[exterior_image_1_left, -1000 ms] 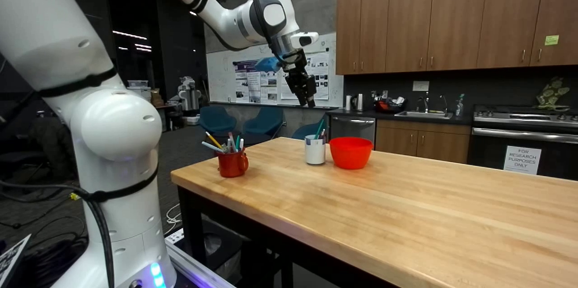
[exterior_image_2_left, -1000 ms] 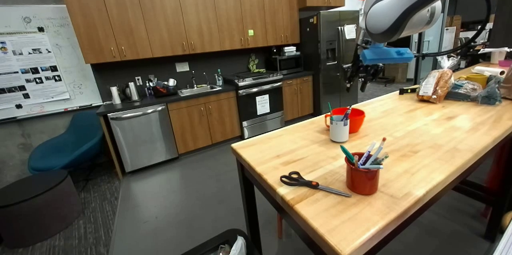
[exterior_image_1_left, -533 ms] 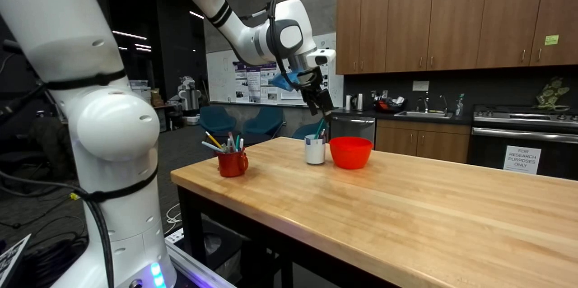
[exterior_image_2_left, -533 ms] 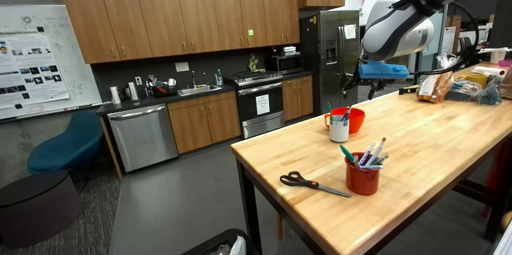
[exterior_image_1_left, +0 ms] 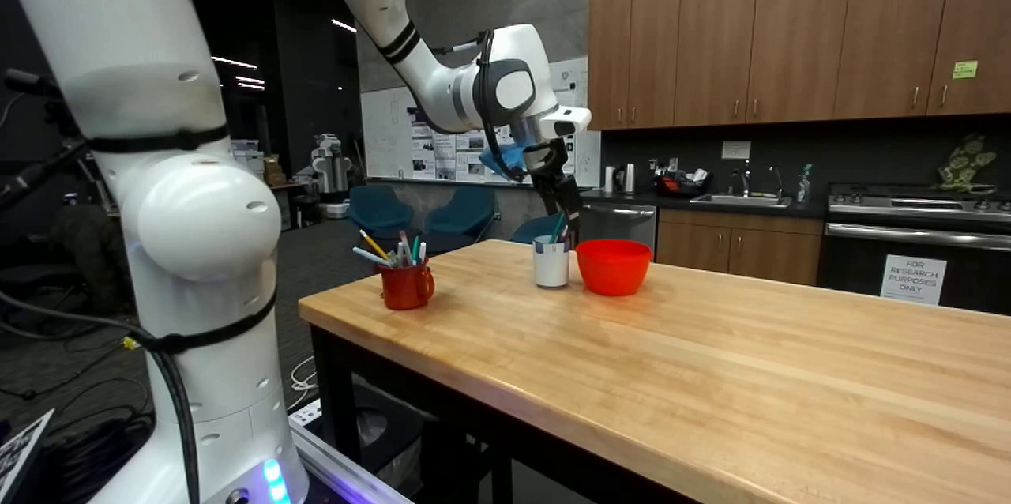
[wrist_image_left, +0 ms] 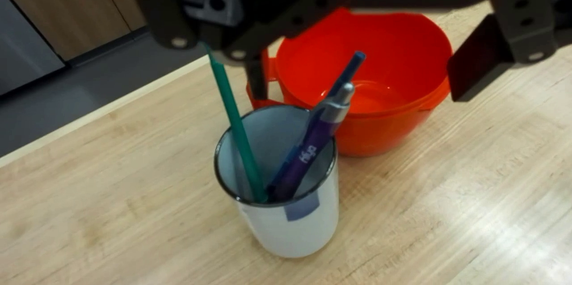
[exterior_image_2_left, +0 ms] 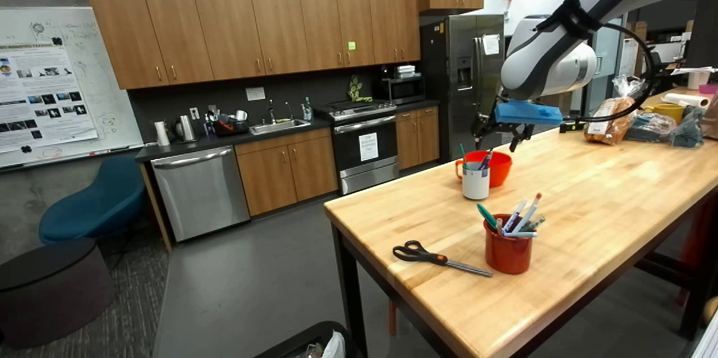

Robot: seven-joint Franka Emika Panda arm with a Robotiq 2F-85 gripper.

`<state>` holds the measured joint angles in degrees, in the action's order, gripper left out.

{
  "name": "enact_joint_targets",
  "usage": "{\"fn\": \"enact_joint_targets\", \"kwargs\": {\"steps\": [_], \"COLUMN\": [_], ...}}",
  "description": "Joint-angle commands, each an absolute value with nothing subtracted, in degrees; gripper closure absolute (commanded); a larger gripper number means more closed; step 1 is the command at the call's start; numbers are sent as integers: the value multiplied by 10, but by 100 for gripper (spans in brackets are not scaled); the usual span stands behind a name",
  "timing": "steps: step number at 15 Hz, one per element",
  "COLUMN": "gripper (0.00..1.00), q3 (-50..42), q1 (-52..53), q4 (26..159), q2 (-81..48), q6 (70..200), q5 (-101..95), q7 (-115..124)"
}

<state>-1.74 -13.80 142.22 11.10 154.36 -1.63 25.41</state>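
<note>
The end effector (exterior_image_2_left: 495, 145), spread and empty, hung near cup (wrist_image_left: 292, 231) and bowl (wrist_image_left: 380, 135); the apparent approach next called for alignment.

The bench (exterior_image_2_left: 594, 223) carries one red bowl (wrist_image_left: 380, 135) and one white cup (wrist_image_left: 295, 236), both near a long edge. In that cup stand three slim things: one green stick (wrist_image_left: 239, 137), one purple pen (wrist_image_left: 313, 148) and one blue pen (wrist_image_left: 348, 70). Closer to an end corner is one red mug (exterior_image_2_left: 507, 254) with at least five pens and pencils (exterior_image_2_left: 527, 214) (they overlap, so the exact number cannot be told). One pair of scissors (exterior_image_2_left: 439, 258) lies by the short edge, and one bagged loaf (exterior_image_2_left: 617, 119) sits well apart from the bowl.
</note>
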Motion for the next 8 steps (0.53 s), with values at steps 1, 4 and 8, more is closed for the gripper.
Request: {"fn": "enact_joint_targets", "kwargs": {"steps": [1, 4, 8], "gripper": [16, 35, 67], "q3": [-23, -25, -26], "q1": [-131, -130, -128], "q4": [1408, 1403, 1398], "q2": [89, 80, 72], "q6": [1563, 1574, 1579], "q5": [-15, -17, -18], "q7": [269, 271, 271]}}
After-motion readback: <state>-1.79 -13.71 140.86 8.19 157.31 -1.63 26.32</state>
